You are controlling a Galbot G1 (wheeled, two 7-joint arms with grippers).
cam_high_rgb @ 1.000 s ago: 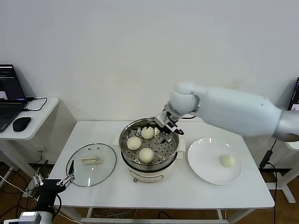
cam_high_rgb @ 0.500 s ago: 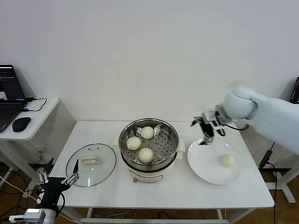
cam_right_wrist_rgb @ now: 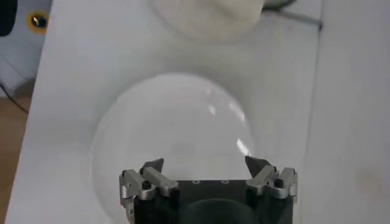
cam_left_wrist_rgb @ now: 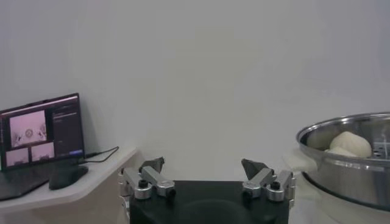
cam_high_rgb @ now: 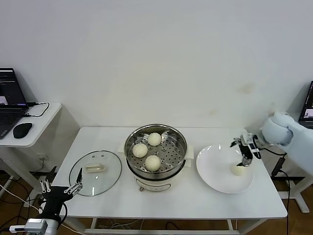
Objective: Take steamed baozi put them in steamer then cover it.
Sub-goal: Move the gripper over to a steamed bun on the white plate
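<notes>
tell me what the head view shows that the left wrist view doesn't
Only the head view shows the cover lying on the table, the white plate with one baozi, and the open right hand above it. Only the left wrist view shows the open left hand from close up. Both show the steamer with buns inside, and the laptop.

Three baozi (cam_high_rgb: pixel 147 150) in steamer (cam_high_rgb: pixel 155 171) mid-table, cover (cam_high_rgb: pixel 96 172) left, plate (cam_high_rgb: pixel 215 171) with fourth baozi (cam_high_rgb: pixel 238 170) right
</notes>
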